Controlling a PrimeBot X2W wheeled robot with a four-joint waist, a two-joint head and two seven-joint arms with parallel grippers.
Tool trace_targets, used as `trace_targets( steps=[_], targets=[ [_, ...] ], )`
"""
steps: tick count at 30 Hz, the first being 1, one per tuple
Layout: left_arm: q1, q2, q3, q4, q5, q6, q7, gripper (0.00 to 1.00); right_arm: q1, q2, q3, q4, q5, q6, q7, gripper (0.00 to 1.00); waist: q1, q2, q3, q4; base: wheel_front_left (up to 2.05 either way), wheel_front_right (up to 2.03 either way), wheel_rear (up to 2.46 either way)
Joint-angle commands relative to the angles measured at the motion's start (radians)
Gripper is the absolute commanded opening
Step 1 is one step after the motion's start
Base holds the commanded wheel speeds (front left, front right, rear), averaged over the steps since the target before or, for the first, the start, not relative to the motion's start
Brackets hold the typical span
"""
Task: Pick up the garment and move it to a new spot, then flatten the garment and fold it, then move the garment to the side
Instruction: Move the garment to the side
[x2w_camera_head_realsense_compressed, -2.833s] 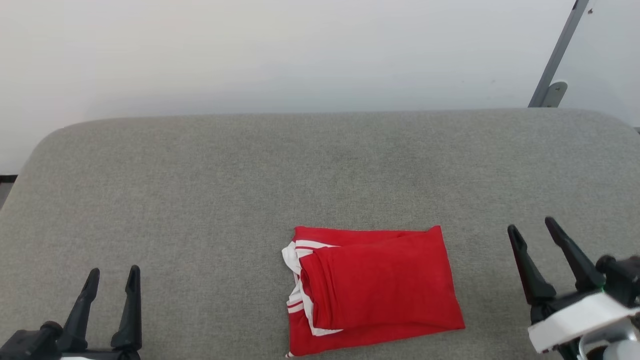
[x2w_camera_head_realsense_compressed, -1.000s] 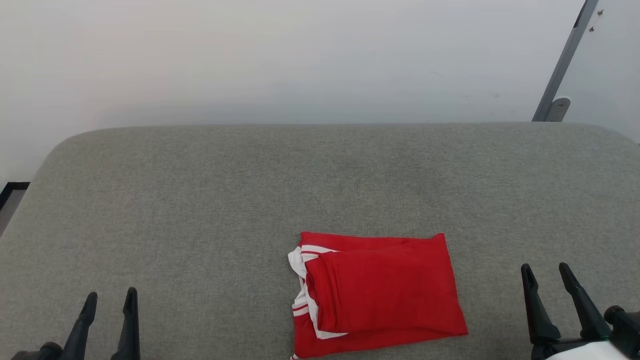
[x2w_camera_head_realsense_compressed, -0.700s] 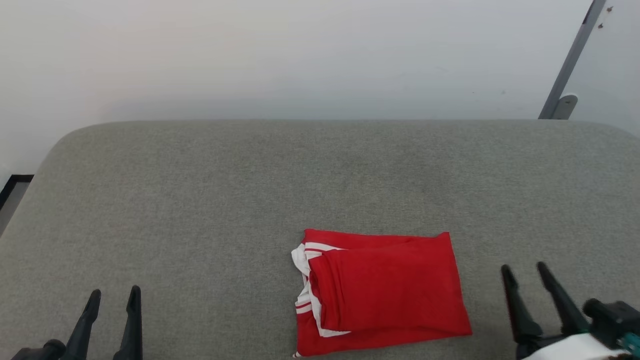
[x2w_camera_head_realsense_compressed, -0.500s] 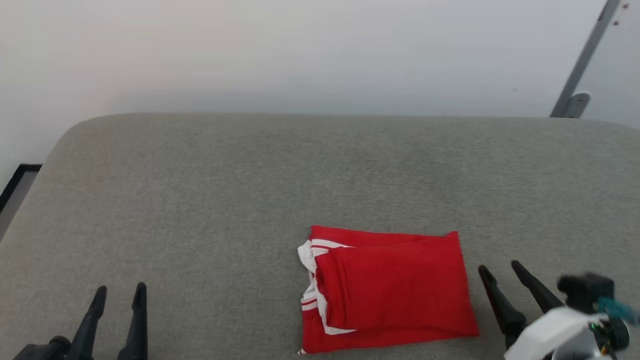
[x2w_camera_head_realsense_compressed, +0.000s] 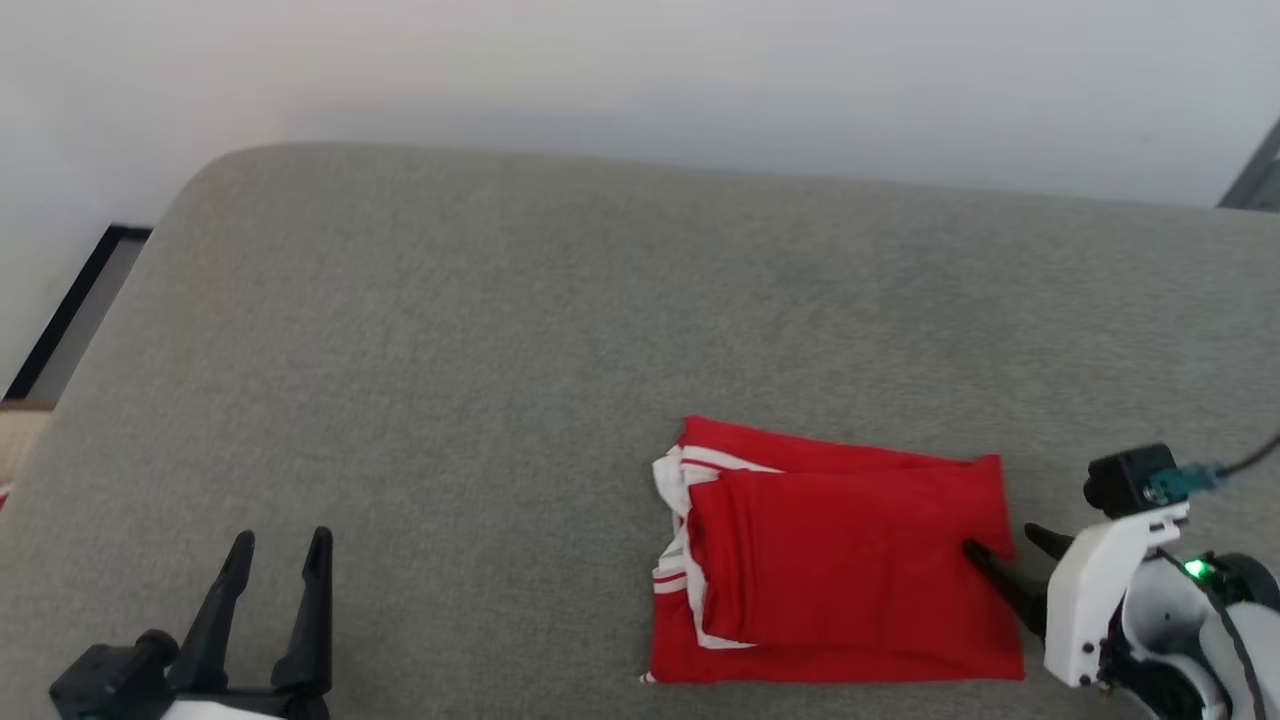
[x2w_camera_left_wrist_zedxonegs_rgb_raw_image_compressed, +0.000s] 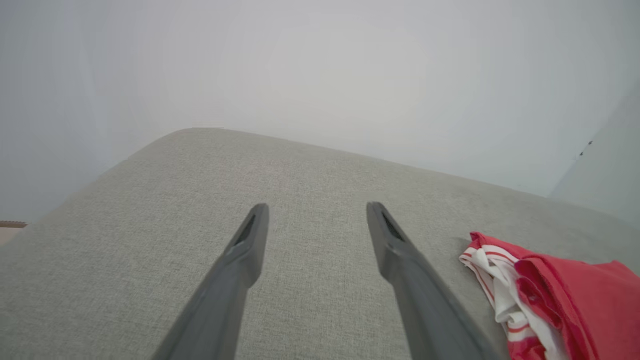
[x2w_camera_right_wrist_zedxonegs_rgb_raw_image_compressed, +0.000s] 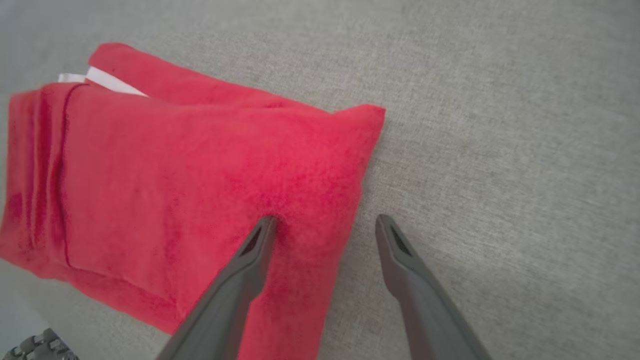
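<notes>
Right hand (x2w_camera_head_realsense_compressed: 1000, 540) spread open, slim dark tapered fingers straddling right edge of soft bright-red folded fabric garment (x2w_camera_head_realsense_compressed: 840, 570): one tip dimpling cloth (clear in right wrist view), other on padded grey coarse-weave tabletop (x2w_camera_head_realsense_compressed: 450, 330). Layered white striped trim clearest in left wrist view. Left hand (x2w_camera_head_realsense_compressed: 282, 540) open, holding nothing, well apart.
</notes>
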Motion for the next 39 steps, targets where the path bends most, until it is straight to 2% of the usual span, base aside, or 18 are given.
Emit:
trace_targets(
  steps=[1,7,12,13,14,15,21,28,39],
  targets=[
    [-0.021,0.000,-0.007,0.003,-0.008,-0.003,-0.005,1.00,-0.026,-0.007,0.007,0.011,0.008,0.000,0.042,1.00,0.0000,0.0000,0.028,0.023,0.00,0.00,0.00],
    [-0.063,-0.001,-0.031,0.013,-0.020,-0.003,-0.005,1.00,-0.079,0.005,0.045,0.080,0.014,0.000,0.216,1.00,0.0000,0.0000,0.071,0.048,0.00,0.00,0.00],
    [-0.100,-0.001,-0.049,0.027,-0.036,-0.003,-0.005,1.00,-0.101,0.053,0.127,0.160,0.039,0.000,0.378,1.00,0.0000,0.0000,0.100,0.056,0.00,0.00,0.00],
    [-0.106,-0.001,-0.052,0.029,-0.039,-0.003,-0.005,1.00,-0.102,0.059,0.134,0.170,0.047,0.000,0.398,0.71,0.0000,0.0000,0.102,0.056,0.00,0.00,0.00],
    [-0.112,-0.002,-0.054,0.033,-0.042,-0.003,-0.005,1.00,-0.108,0.063,0.147,0.163,0.050,0.001,0.409,0.17,0.0000,0.0000,0.105,0.057,0.00,0.00,0.00],
    [-0.117,-0.002,-0.056,0.034,-0.045,-0.003,-0.005,1.00,-0.117,0.062,0.149,0.157,0.056,0.003,0.411,0.00,0.0000,0.0000,0.108,0.056,0.00,0.00,0.00],
    [-0.146,0.010,-0.043,0.043,-0.086,-0.003,-0.005,1.00,-0.184,0.034,0.106,0.090,0.085,0.000,0.401,0.00,0.0000,0.0000,0.121,0.028,0.00,0.00,0.00],
    [-0.183,0.030,-0.033,0.024,-0.103,-0.003,-0.005,1.00,-0.245,-0.022,0.074,-0.001,0.063,0.000,0.396,0.00,0.0000,0.0000,0.143,-0.021,0.00,0.00,0.00],
    [-0.285,0.067,-0.071,0.000,-0.086,-0.003,-0.005,1.00,-0.336,-0.085,-0.019,-0.074,0.013,0.000,0.371,0.00,0.0000,0.0000,0.204,-0.134,0.00,0.00,0.00]
  ],
)
